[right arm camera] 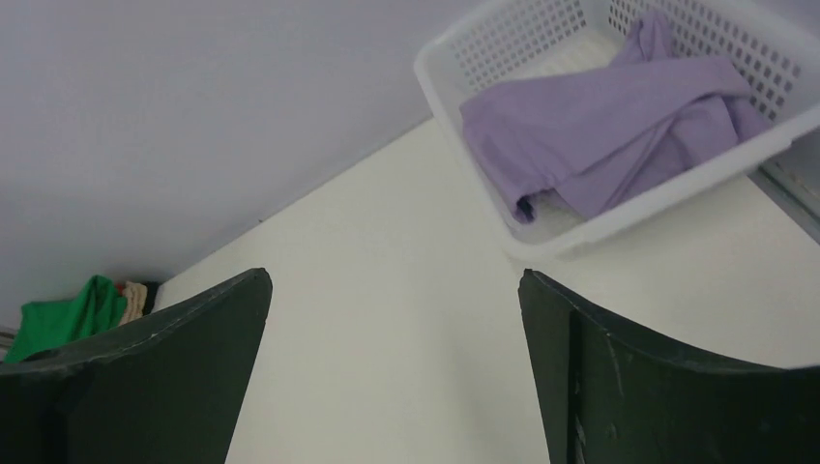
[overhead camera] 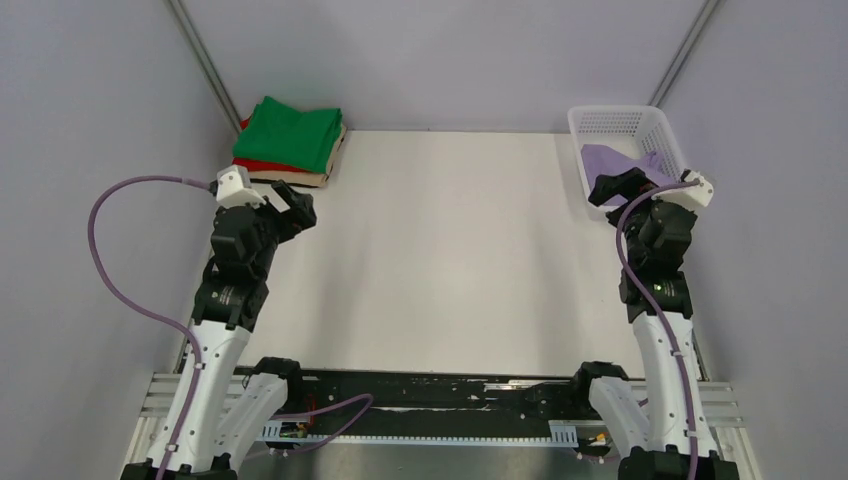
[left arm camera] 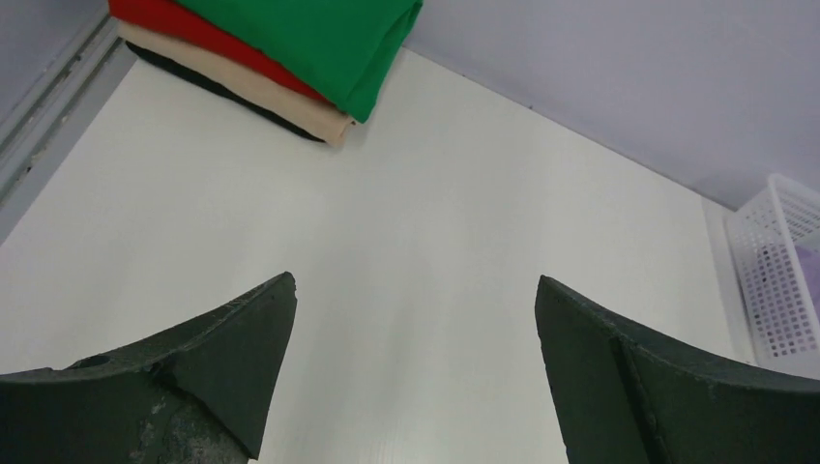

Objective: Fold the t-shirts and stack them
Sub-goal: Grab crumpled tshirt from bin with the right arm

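Finding the lavender t-shirt (right arm camera: 619,126) crumpled inside the white basket (right arm camera: 454,97) at the far right corner of the surface (overhead camera: 450,260), just beyond the right fingers (right arm camera: 658,387) and clear of them. Stretches roughly left to right across the basket, bunched, with no neat edges. Spread wide, those fingers, gripping nothing. Over at the far left corner sits a folded stack: green t-shirt (left arm camera: 319,39) on top, red t-shirt (left arm camera: 164,14) under it, beige t-shirt (left arm camera: 329,121) lower down, folded edges facing near-right. Lies a little beyond the left fingers (left arm camera: 193,377), untouched; likewise parted and empty. Rising from the near edge, left arm (overhead camera: 225,300) and right arm (overhead camera: 660,300), bent at the elbow, wrists tipped toward the far side.
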You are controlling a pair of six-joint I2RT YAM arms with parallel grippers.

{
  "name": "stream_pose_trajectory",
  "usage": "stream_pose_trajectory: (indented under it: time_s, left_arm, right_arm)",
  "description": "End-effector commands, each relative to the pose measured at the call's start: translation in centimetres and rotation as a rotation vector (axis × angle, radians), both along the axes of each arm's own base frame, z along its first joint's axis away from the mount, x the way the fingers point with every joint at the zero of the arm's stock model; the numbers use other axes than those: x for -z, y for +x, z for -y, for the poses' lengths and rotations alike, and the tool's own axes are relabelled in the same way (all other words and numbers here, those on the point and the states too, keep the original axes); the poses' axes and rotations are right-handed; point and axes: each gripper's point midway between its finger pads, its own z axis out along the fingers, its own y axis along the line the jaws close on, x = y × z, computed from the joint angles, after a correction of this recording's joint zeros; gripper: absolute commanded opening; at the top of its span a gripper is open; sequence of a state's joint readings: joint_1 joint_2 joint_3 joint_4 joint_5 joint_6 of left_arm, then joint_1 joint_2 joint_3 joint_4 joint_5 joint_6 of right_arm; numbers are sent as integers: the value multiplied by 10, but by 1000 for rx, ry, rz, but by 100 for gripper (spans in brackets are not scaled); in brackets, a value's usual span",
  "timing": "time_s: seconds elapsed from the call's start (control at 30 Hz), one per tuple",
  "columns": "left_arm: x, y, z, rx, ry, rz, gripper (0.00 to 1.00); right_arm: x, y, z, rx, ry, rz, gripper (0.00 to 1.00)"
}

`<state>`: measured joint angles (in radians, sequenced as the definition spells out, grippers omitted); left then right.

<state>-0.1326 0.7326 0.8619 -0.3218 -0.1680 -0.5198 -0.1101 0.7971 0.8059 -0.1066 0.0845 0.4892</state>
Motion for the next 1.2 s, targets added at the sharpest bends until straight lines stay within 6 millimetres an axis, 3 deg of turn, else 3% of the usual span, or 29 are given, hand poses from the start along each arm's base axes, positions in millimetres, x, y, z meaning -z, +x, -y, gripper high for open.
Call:
stream_pose_trajectory:
  time_s: [0.0, 0.07, 0.13, 0.27, 0.3, 0.33, 0.43, 0.6, 0.73, 0.87, 0.93, 1.0, 1.03, 1.1, 1.17]
  left_arm:
    - [-5, -6, -9, -55, -13, 0, 100]
    - [-4, -6, -9, -59, -17, 5, 100]
    - [-3, -6, -11, -74, -26, 9, 100]
    - [3, -5, -18, -112, -22, 1, 100]
    - [5, -5, -20, -125, -16, -4, 100]
    - [7, -4, -22, -133, -13, -9, 100]
    - [13, -4, -28, -168, -1, -27, 100]
    - [21, -3, -31, -183, 16, -45, 100]
    - [29, -3, -39, -236, 24, -84, 100]
    - [37, -1, -44, -269, 33, -119, 100]
    - [40, 1, -42, -261, 30, -131, 100]
    - [41, 1, -42, -259, 29, -136, 100]
    - [42, 1, -42, -262, 34, -139, 100]
    - [42, -2, -47, -281, 49, -146, 100]
    - [36, -7, -53, -319, 52, -144, 100]
  right_arm:
    - [31, -5, 4, 23, 7, -154, 100]
    - [28, 2, 4, -1, -55, -170, 100]
    - [29, 14, 17, 57, -66, -202, 100]
    - [36, 62, 35, 52, -83, -289, 100]
    - [28, 72, 40, 52, -86, -283, 100]
    - [42, 90, 48, 57, -81, -329, 100]
    - [57, 133, 73, 89, -91, -394, 100]
    - [93, 192, 102, 104, -42, -469, 100]
    - [135, 229, 111, 86, -28, -548, 98]
    - [178, 249, 131, 160, -33, -609, 91]
    - [194, 255, 135, 169, -15, -626, 78]
    - [198, 259, 133, 150, -1, -623, 51]
    - [193, 260, 131, 141, 1, -615, 32]
    - [172, 261, 130, 133, -7, -578, 2]
    - [130, 258, 130, 140, -29, -504, 0]
